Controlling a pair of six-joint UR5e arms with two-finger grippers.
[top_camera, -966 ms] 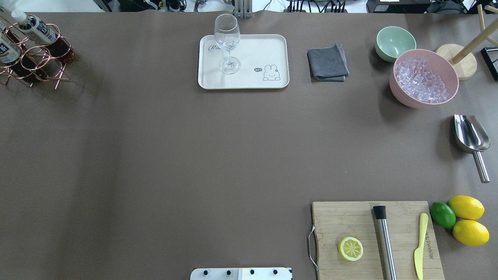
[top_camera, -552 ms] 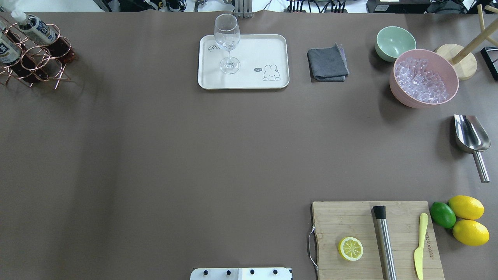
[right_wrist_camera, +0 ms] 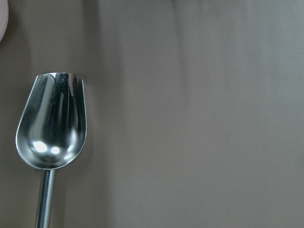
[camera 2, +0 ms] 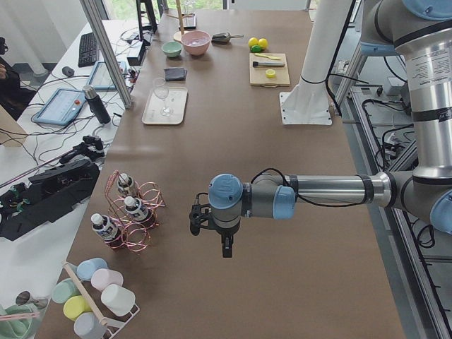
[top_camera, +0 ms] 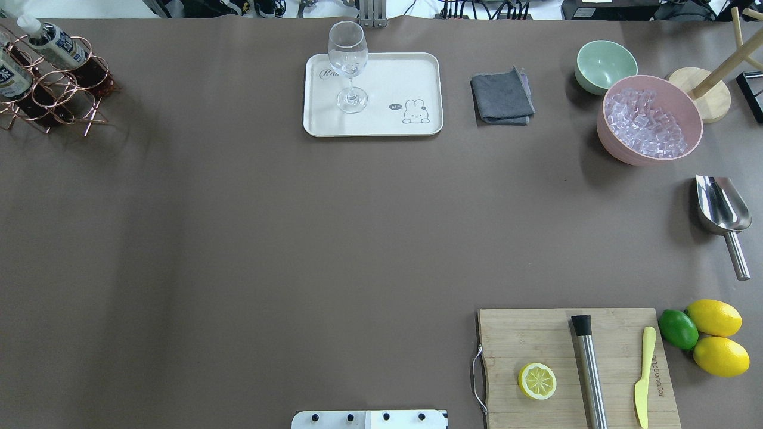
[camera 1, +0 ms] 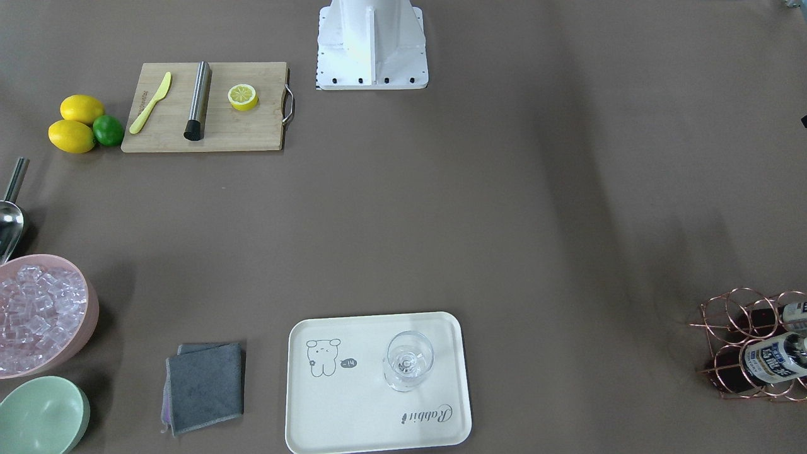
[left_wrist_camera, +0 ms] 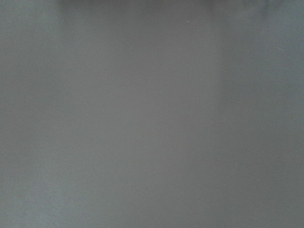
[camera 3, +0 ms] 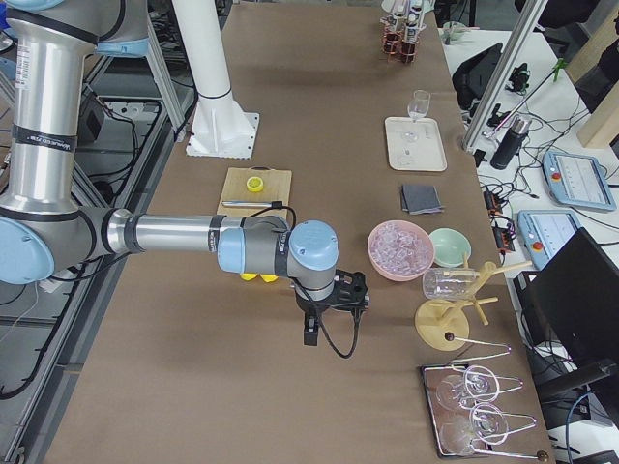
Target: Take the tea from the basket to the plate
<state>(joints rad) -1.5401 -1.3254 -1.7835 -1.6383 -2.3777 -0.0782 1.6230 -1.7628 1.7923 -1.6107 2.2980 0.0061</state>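
Three tea bottles stand in the copper wire basket (top_camera: 53, 95) at the table's far left corner; two show in the overhead view, tea (top_camera: 52, 44). In the exterior left view the basket (camera 2: 145, 212) holds the tea (camera 2: 134, 208). The cream plate (top_camera: 393, 77) lies at the far middle with a stemmed glass (top_camera: 349, 65) on it. My left gripper (camera 2: 215, 236) hovers over bare table beside the basket, apart from it; I cannot tell if it is open. My right gripper (camera 3: 314, 333) hovers near the pink bowl; I cannot tell its state. Neither gripper shows in the overhead, front or wrist views.
A grey cloth (top_camera: 502, 96), green bowl (top_camera: 605, 64) and pink bowl of ice (top_camera: 650, 119) sit right of the plate. A steel scoop (top_camera: 721, 208) also shows in the right wrist view (right_wrist_camera: 52, 123). A cutting board (top_camera: 575, 366) and lemons (top_camera: 715, 336) are near right.
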